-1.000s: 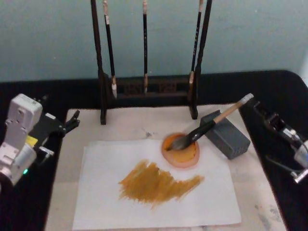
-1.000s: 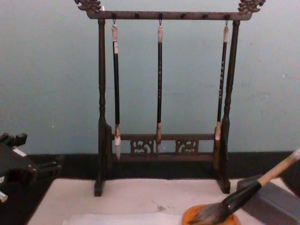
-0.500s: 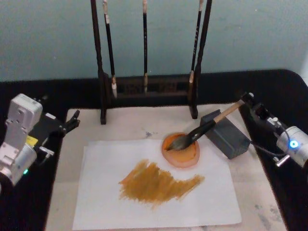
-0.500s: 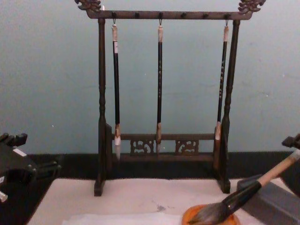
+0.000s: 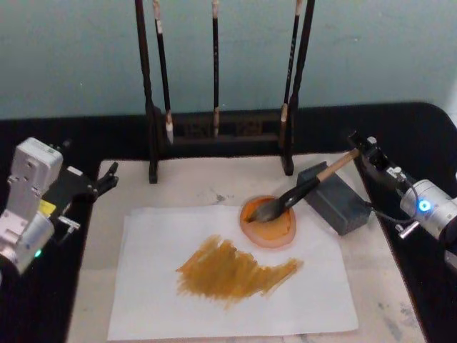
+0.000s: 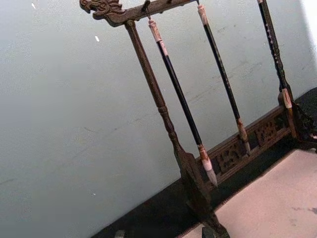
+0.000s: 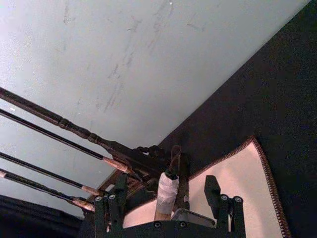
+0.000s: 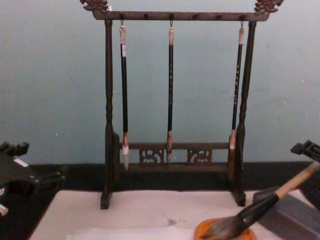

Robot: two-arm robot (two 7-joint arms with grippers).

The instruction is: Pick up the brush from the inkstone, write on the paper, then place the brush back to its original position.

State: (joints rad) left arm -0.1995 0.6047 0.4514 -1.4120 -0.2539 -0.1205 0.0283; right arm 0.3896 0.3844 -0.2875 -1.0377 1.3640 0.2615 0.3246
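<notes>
Pale table mat (image 5: pixel 214 182) carries the wide off-white paper sheet (image 5: pixel 157 286), already streaked ochre, yet the large tan-handled calligraphy brush (image 5: pixel 300 191) lies tuft-down in the small round orange inkstone (image 5: pixel 275 239), its handle tip between the right gripper's (image 7: pixel 166 179) spread, unclenched fingers (image 7: pixel 213 191), so lifting looks next; the left gripper (image 5: pixel 108 180) idles well away.

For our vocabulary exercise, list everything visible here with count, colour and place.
paper: 1, white with ochre stroke, on mat
inkstone: 1, orange, at paper's far edge
brush: 1, tan and black, tuft in inkstone, handle on block
block: 1, grey, right of inkstone
slender brushes: 3, black, hanging from rack
rack: 1, dark wood, behind paper
mat: 1, pale, under paper
left gripper: 1, black, parked left of mat
right gripper: 1, black, open around brush's handle end
</notes>
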